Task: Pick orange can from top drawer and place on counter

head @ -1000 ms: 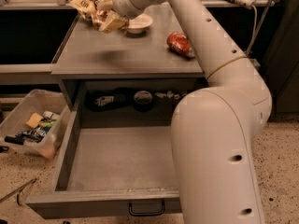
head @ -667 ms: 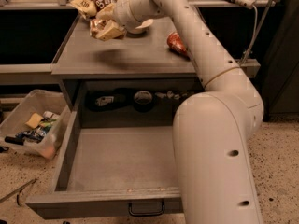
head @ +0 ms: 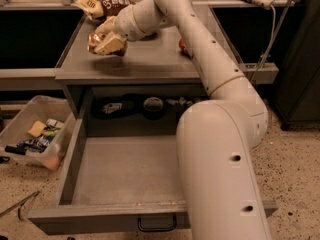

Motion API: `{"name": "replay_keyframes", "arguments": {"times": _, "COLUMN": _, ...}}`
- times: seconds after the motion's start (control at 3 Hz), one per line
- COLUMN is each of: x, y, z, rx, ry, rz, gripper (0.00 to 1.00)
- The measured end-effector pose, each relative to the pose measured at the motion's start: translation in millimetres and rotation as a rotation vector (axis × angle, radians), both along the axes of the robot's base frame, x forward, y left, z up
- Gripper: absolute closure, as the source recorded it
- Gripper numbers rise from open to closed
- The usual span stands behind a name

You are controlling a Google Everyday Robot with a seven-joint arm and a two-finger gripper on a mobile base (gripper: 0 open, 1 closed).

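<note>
The orange can [head: 95, 38], crumpled and shiny, is gripped between the cream fingers [head: 112, 43] of my gripper [head: 106, 42]. It hangs just above the front left part of the grey counter [head: 155, 60] and casts a shadow there. The arm reaches in from the lower right and crosses the counter. The top drawer [head: 69, 160] is pulled fully open below, with its dark loop handle [head: 156, 224] at the front. The drawer's front floor is bare, and the arm hides its right side.
A red can [head: 182, 45] on the counter's right side peeks out behind the arm. A brown snack bag [head: 104, 3] lies at the back left. Dark items [head: 153, 105] sit at the drawer's back. A plastic bin [head: 34, 130] of clutter stands on the floor at the left.
The gripper has come down with the can over the left part of the counter. A pale round thing seen there earlier no longer shows.
</note>
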State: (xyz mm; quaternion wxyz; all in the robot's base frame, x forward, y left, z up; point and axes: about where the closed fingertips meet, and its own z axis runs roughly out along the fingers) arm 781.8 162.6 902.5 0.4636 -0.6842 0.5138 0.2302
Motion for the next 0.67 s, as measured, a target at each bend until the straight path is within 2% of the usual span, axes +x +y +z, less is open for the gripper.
{"name": "replay_keyframes", "arguments": {"times": 0.67, "x": -27, "y": 3, "z": -21, "rx": -0.1, "ry": 0.142, "rz": 0.079, "gripper": 1.0}}
